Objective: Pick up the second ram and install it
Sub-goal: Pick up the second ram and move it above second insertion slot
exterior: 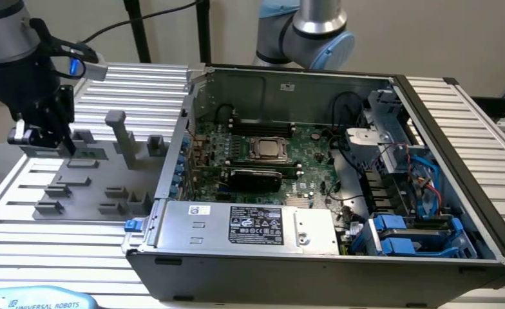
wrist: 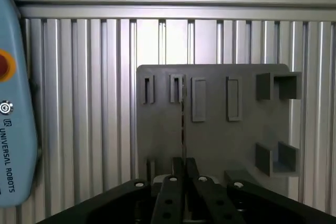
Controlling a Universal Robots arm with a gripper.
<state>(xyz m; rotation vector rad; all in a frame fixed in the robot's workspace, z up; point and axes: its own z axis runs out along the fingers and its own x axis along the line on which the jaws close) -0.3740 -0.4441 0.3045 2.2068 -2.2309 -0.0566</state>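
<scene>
The second ram [wrist: 182, 124] shows edge-on as a thin dark line running across the grey fixture plate [wrist: 220, 140] to my fingers. My gripper [wrist: 182, 163] is shut on it, its black fingers [wrist: 170, 192] pressed close together. In the exterior view my gripper [exterior: 66, 149] is in the air above the back left part of the fixture [exterior: 89, 187], left of the open computer case [exterior: 175, 129]. The stick is lifted out of its slot. The neighbouring fixture slot [wrist: 148, 88] is empty. The motherboard [exterior: 270, 151] lies inside the case, with its black memory slots [exterior: 261, 129] behind the processor.
Grey upright posts [exterior: 116, 138] stand on the fixture between my gripper and the case wall. A blue teach pendant [wrist: 16, 103] lies on the ribbed aluminium table [exterior: 64, 244]. Another arm's base [exterior: 313, 32] stands behind the case. A power supply [exterior: 248, 225] fills the case's near side.
</scene>
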